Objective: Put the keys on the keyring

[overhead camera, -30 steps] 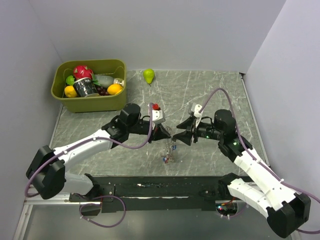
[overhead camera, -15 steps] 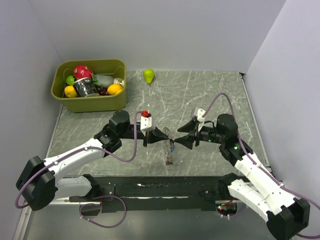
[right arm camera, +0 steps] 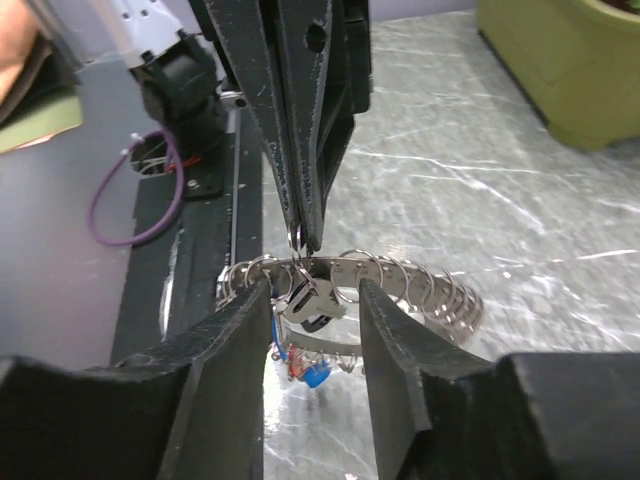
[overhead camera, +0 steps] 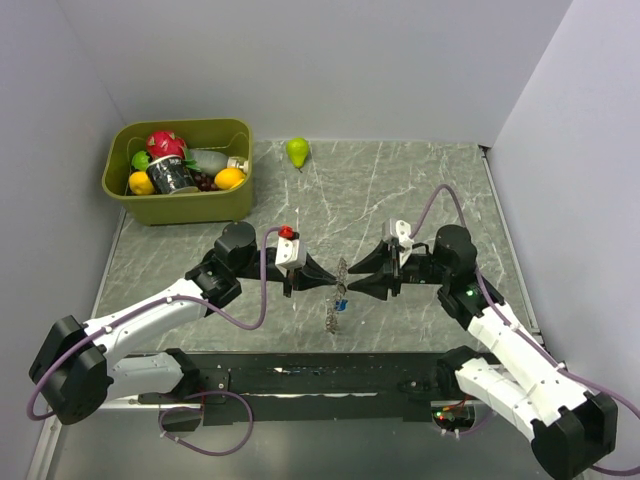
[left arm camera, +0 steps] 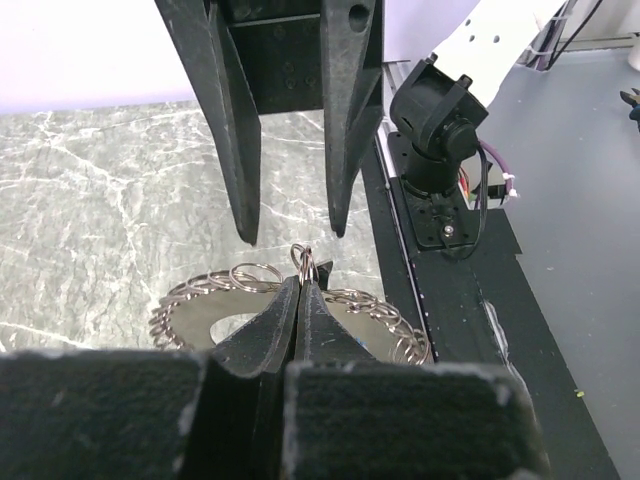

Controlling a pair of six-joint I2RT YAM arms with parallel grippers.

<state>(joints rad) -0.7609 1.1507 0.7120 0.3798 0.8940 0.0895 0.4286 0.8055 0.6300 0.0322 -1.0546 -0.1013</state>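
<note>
Item: keyring, a large grey ring with its rim crowded by small wire loops. We find it held in the air over the table, front centre, between the two claws. Under it hang the keys, with blue and red tags.

Left gripper: fingers pressed together, pinching one small loop at the rim.

Right gripper: fingers spread, tips just short of the rim.

Also listed: olive bin of fruit at far left, with a green pear near it.
</note>
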